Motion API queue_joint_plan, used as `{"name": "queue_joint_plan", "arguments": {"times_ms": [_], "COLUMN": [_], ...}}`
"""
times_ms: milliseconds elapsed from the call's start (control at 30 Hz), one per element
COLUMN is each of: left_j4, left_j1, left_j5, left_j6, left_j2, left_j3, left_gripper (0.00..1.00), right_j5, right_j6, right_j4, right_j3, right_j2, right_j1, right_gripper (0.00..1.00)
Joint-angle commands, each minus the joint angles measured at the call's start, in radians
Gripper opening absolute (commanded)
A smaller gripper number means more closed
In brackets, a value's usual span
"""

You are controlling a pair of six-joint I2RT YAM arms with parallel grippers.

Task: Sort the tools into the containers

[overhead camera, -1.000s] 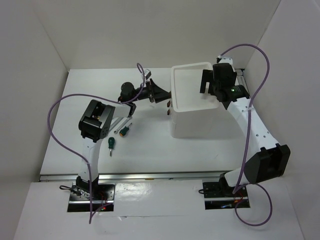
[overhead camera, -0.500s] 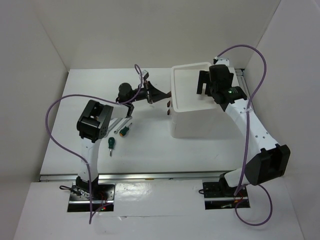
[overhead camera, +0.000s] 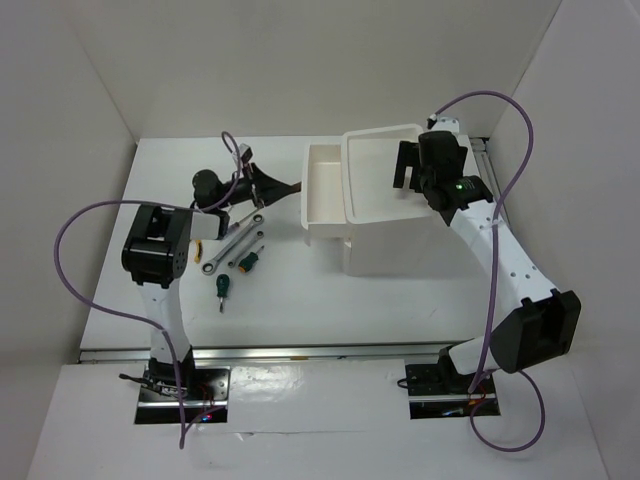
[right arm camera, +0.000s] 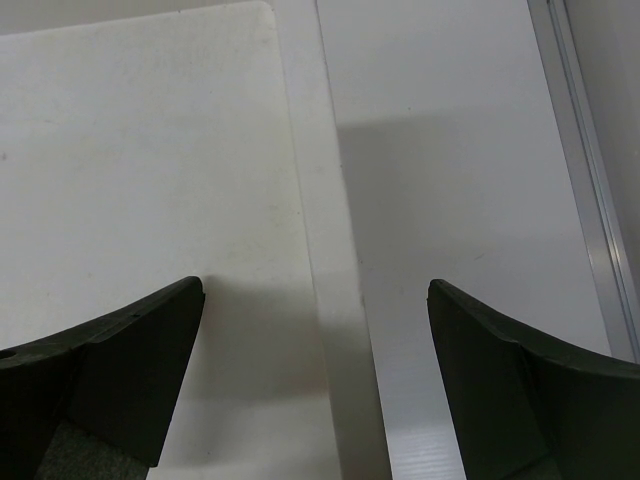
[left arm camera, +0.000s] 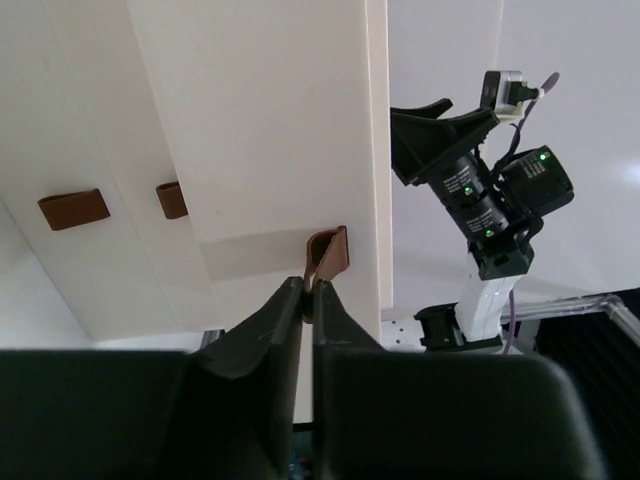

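The white cabinet [overhead camera: 390,245] stands right of centre with its rimmed top tray [overhead camera: 375,205]. Its top drawer [overhead camera: 322,190] is pulled out to the left and looks empty. My left gripper [overhead camera: 294,187] is shut on that drawer's brown leather pull loop; in the left wrist view the gripper [left arm camera: 308,288] pinches it. Two silver wrenches [overhead camera: 240,222] [overhead camera: 226,250] and two green-handled screwdrivers [overhead camera: 248,262] [overhead camera: 222,288] lie on the table left of the drawer. My right gripper [overhead camera: 410,172] is open and empty above the tray's right rim [right arm camera: 320,250]. The red screwdriver is not in view.
Two more brown leather pull loops show on the lower drawers. A small yellow piece [overhead camera: 198,251] lies by the left arm's elbow. White walls enclose the table, and a metal rail [right arm camera: 585,170] runs along its right edge.
My left gripper has moved left with the pull loop, and the top drawer has slid out of the cabinet. The wrenches now show on the table. The right gripper has barely moved.
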Motion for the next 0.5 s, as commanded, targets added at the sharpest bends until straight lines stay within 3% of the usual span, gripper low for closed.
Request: {"name": "queue_joint_plan", "arguments": {"times_ms": [0,33,133,167,233,267,300,333,367,433,467], "left_j4": [0.291,0.276,0.201,0.182,-0.065,-0.279,-0.564,-1.101,-1.271,-1.51,-1.54], "left_j1": [0.041,0.041,0.072,0.095,0.122,0.134,0.145,0.145,0.123,0.081,0.081], "left_j5": [0.031,0.031,0.031,0.031,0.02,-0.028,-0.094,-0.196,-0.44,-0.62,-0.685], "left_j6": [-0.01,0.004,0.067,0.084,0.272,0.411,0.78,0.953,1.078,1.243,1.254], "left_j2": [-0.052,-0.052,-0.111,-0.128,-0.215,-0.257,-0.338,-0.36,-0.371,-0.357,-0.346], "left_j3": [-0.01,-0.02,-0.04,-0.053,-0.053,-0.016,0.04,0.117,0.244,0.315,0.315], "left_gripper": [0.24,0.64,0.72,0.95,1.0,1.0,1.0,1.0,1.0,1.0,1.0], "right_j5": [0.006,0.006,0.006,0.006,0.006,0.006,0.006,-0.006,-0.029,-0.057,-0.069], "right_j6": [-0.007,-0.007,-0.007,-0.007,-0.018,-0.018,-0.018,-0.018,-0.018,-0.018,-0.018], "right_j4": [-0.035,-0.035,-0.035,-0.035,-0.035,-0.044,-0.044,-0.044,-0.034,-0.034,-0.034], "right_j3": [-0.032,-0.023,-0.013,-0.013,-0.013,-0.013,-0.013,-0.013,-0.024,-0.024,-0.024], "right_j2": [0.003,0.003,0.013,0.022,0.023,0.023,0.023,0.023,0.023,0.023,0.023], "right_j1": [0.006,0.006,0.015,0.015,0.015,0.015,0.015,0.015,0.015,0.003,0.003], "right_gripper": [1.0,1.0,1.0,1.0,1.0,1.0,1.0,1.0,1.0,1.0,1.0]}}
